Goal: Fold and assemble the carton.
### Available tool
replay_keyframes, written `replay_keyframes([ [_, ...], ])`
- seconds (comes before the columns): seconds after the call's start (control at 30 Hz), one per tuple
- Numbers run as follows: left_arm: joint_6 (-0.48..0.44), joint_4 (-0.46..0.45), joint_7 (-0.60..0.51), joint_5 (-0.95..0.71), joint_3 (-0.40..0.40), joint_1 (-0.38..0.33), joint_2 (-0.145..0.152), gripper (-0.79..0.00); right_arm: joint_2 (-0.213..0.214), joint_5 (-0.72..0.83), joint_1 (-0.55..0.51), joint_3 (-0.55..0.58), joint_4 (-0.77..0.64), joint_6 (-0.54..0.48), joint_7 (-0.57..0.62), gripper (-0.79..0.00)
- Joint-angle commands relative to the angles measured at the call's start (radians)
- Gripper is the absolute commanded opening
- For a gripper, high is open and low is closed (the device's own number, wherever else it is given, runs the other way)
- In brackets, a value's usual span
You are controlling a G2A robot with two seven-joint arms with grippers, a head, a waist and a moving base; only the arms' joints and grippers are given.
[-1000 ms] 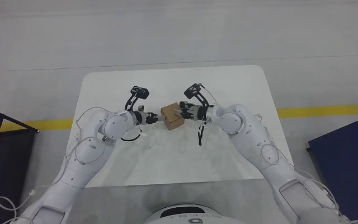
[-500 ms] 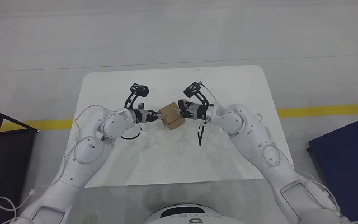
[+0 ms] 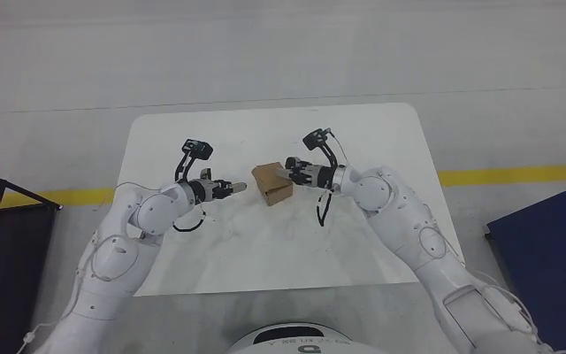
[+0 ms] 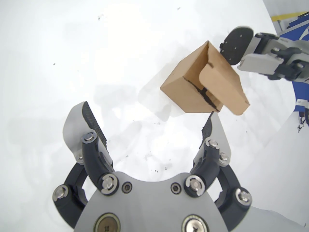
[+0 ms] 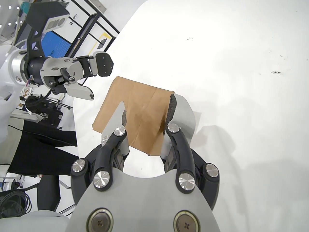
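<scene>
Brown carton mid-table, tilted, end flaps part-closed. Right gripper part open at carton's right edge. Left gripper spread wide, left of carton, not touching.

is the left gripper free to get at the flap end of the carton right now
Probably yes: the open left gripper faces the flapped end of the carton with only table between them, and the right gripper is part open by the far side.

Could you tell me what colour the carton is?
The carton is plain brown, clearest in the left wrist view.
</scene>
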Motion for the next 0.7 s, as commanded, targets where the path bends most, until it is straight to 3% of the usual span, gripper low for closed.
replay_keyframes([
  [0.0, -0.003, -0.006, 0.008, -0.009, 0.000, 0.006, 0.000, 0.000, -0.001, 0.000, 0.004, -0.003, 0.005, -0.004, 0.004, -0.400],
  [0.67, 0.023, 0.112, 0.036, -0.015, 0.160, -0.144, -0.039, 0.000, 0.007, -0.010, 0.003, 0.006, -0.016, 0.007, 0.016, -0.413],
])
